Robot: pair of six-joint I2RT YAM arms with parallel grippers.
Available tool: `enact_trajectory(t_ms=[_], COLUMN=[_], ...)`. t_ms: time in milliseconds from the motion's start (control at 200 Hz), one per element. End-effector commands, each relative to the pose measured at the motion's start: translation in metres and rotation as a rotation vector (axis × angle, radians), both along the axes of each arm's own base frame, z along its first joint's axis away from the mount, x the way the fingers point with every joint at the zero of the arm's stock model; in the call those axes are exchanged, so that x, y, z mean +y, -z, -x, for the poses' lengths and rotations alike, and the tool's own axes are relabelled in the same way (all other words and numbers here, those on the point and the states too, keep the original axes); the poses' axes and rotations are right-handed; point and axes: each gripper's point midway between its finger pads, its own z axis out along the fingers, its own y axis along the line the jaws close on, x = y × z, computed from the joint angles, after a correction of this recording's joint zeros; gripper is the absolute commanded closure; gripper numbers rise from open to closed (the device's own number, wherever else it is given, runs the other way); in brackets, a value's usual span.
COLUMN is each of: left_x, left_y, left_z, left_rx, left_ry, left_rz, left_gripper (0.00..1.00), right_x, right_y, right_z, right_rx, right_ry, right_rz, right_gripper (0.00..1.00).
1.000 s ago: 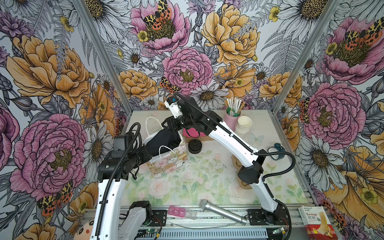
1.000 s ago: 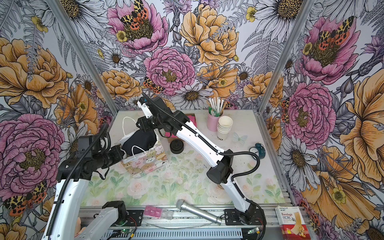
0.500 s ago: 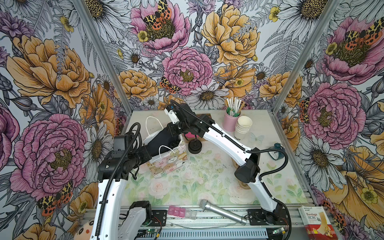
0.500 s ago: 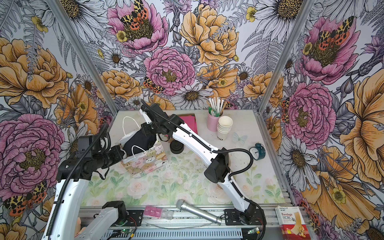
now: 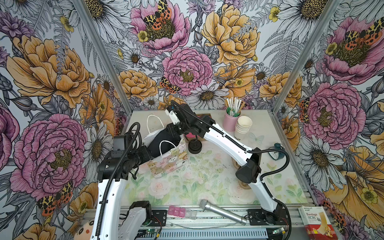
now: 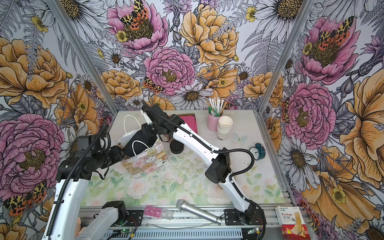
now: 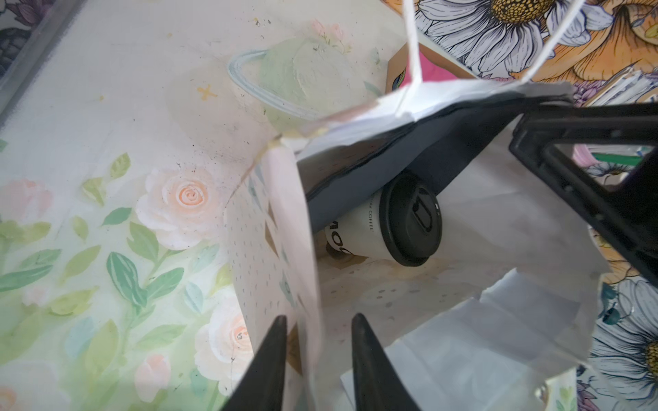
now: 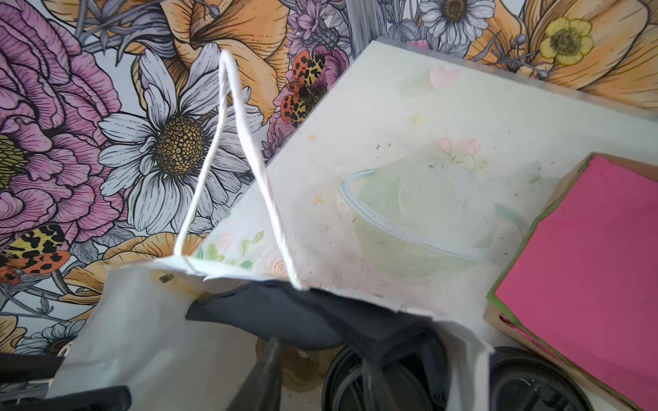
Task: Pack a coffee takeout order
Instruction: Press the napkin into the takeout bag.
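Near left edge of table, left gripper spread astride wall of pastel animal-print paper bag (no pinch). Inside: small white lettered paper cup, round black plastic lid on, black square paper napkin, right gripper spread.

cup and napkin lie inside the bag, lids beside it.

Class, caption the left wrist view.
Lidded coffee cup and black napkin inside the paper bag; left gripper straddles its wall.
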Motion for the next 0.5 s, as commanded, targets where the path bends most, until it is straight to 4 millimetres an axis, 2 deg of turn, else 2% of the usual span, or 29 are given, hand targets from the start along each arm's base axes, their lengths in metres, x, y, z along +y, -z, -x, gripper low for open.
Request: enact_trajectory(t_ms=[0,210,365,495], left_x=[0.002,0.009,0.015,0.029], left_y=[-0.027,-0.068,-0.094,-0.131], left_z=[0.001,0.005,0.008,0.011], left_rx=[-0.077,-0.19,-0.261,-0.352], left_ry=[-0.013,-0.057,-0.092,-0.159], left_rz=[0.003,-0.027,-0.042,-0.101], left_gripper=[0.54,0.28,0.21,0.12], right_x=[-0.016,-0.036,-0.049,-0.066], right_y=[-0.075,-0.12,-0.135,-0.15], right_z=[0.005,0.001,-0.002,-0.01], right_rx=[-0.112,-0.195,-0.217,-0.241], right_ry=[0.007,0.055,0.073,0.121], right_rz=[-0.11,-0.166,-0.182,-0.199], right_gripper=[0.51,0.4,0.36,0.32])
